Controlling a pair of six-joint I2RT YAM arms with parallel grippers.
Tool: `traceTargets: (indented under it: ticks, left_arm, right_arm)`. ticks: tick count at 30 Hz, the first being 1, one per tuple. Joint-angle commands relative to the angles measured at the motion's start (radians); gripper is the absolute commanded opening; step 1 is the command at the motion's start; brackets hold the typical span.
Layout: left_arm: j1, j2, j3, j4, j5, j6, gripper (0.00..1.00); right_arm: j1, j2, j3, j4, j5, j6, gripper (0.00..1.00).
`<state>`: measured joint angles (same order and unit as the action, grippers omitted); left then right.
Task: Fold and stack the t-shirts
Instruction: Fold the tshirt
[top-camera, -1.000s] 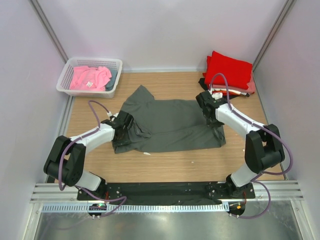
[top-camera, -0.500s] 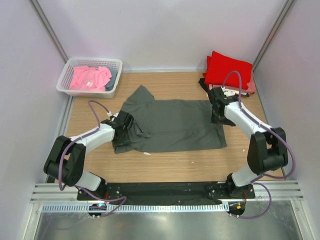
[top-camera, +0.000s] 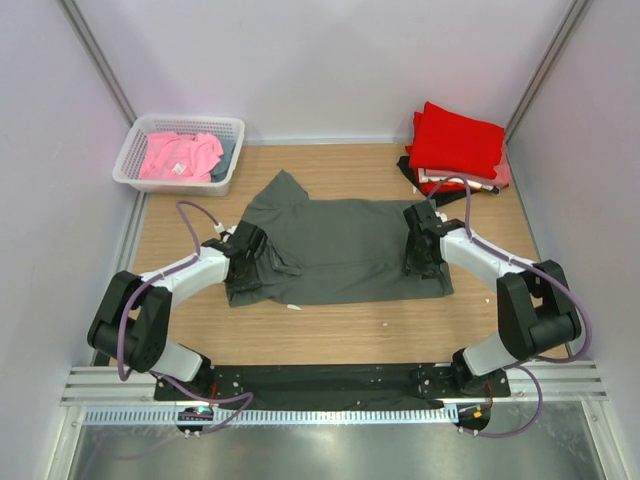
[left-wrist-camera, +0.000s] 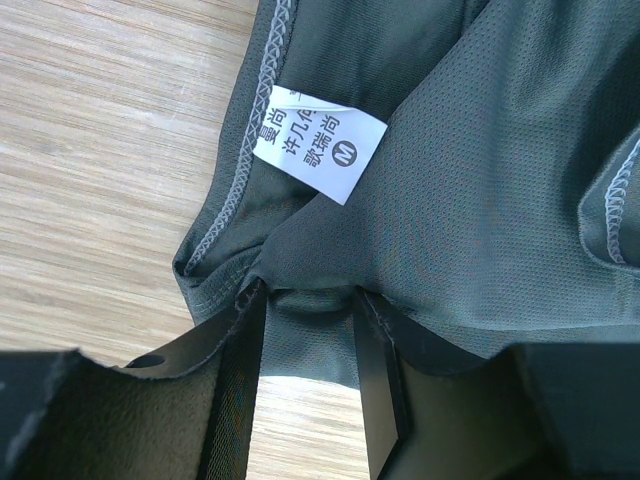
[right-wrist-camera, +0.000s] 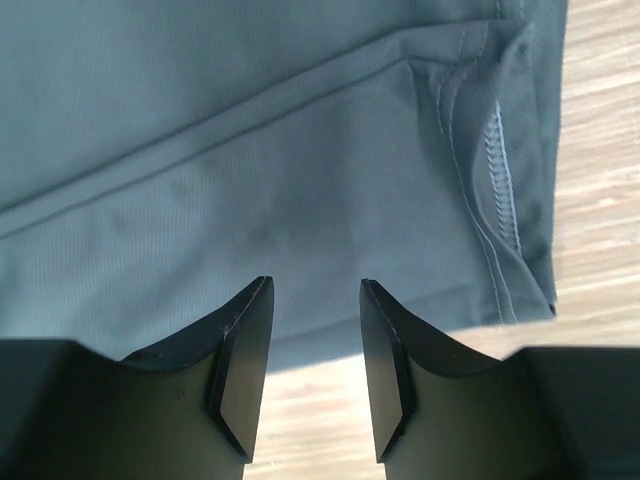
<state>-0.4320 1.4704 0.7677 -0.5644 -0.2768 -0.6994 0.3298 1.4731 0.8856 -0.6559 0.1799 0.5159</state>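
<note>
The wooden counter carries one job in hand: the fold of the single dark grey t-shirt. It lies spread flat across the middle, neck end toward my left arm and hem toward my right, with one sleeve poking out at the far left. I judge the fold barely begun, and stacking not yet due.

Against the far right corner sits one stack. There is a folded red t-shirt on top, with a black edge and a pink edge showing under it. How many shirts are in it I cannot count for sure. At the far left stands one white basket holding one pink t-shirt and a scrap of something dark beside it.

I have two claws, both down at the grey shirt. My left claw rests on the neck end. Its wrist view shows cloth gathered between the fingers with a gap left, so I cannot tell whether it grips or only straddles a fold. My right claw stands over the hem end, just inside the near corner, with its fingers apart and nothing between them.

Next, I think, the right claw must drop and pinch that hem edge, both layers, while the left makes its hold certain. Then both can lift together and carry one side over.

Smallest is the one white neck label, just ahead of my left fingers.
</note>
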Motion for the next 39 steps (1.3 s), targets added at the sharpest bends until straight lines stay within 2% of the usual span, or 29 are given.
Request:
traceTargets:
  ticks: [1,6,10,17,26,30,31,33,35,36,37,38,39]
  left_arm:
    - [0.007,0.030,-0.008,0.017,-0.016,0.001,0.41]
    - [0.006,0.030,-0.011,-0.022,-0.015,-0.020,0.36]
    - [0.004,-0.008,-0.066,-0.037,0.027,-0.057,0.36]
    - [-0.063,-0.107,-0.082,-0.133,0.062,-0.155,0.37]
    - [-0.183,-0.294,-0.056,-0.356,0.047,-0.302,0.40]
    - [-0.197,-0.361,0.059,-0.468,0.002,-0.266,0.42]
    - [-0.195,-0.375,0.138,-0.495,-0.021,-0.244,0.43]
    - [-0.195,-0.360,0.250,-0.503,-0.089,-0.162,0.52]
    - [-0.185,-0.279,0.413,-0.456,-0.105,-0.074,0.62]
    - [-0.180,-0.231,0.465,-0.436,-0.110,0.031,0.64]
    - [-0.169,-0.185,0.526,-0.396,-0.117,0.076,0.67]
    - [-0.142,-0.077,0.626,-0.376,-0.107,0.127,0.68]
    - [-0.123,-0.024,0.680,-0.352,-0.058,0.196,0.68]
  right_arm:
    - [-0.008,0.039,-0.003,0.084,0.049,0.038,0.46]
    - [-0.018,0.076,-0.077,0.119,0.082,0.107,0.46]
    - [-0.017,0.030,-0.213,0.177,0.012,0.191,0.47]
    - [0.000,-0.126,-0.327,0.167,-0.065,0.277,0.52]
    - [0.066,-0.445,-0.398,-0.022,-0.083,0.430,0.63]
    - [0.083,-0.542,-0.321,-0.135,-0.028,0.415,0.67]
    - [0.083,-0.542,-0.266,-0.151,-0.005,0.405,0.70]
    - [0.083,-0.511,-0.206,-0.188,0.102,0.365,0.72]
    - [0.083,-0.447,-0.130,-0.195,0.160,0.329,0.73]
    - [0.081,-0.423,-0.107,-0.200,0.176,0.299,0.74]
    - [0.081,-0.406,-0.070,-0.198,0.187,0.286,0.73]
    - [0.081,-0.390,-0.056,-0.194,0.202,0.277,0.73]
    - [0.081,-0.370,-0.045,-0.179,0.207,0.263,0.73]
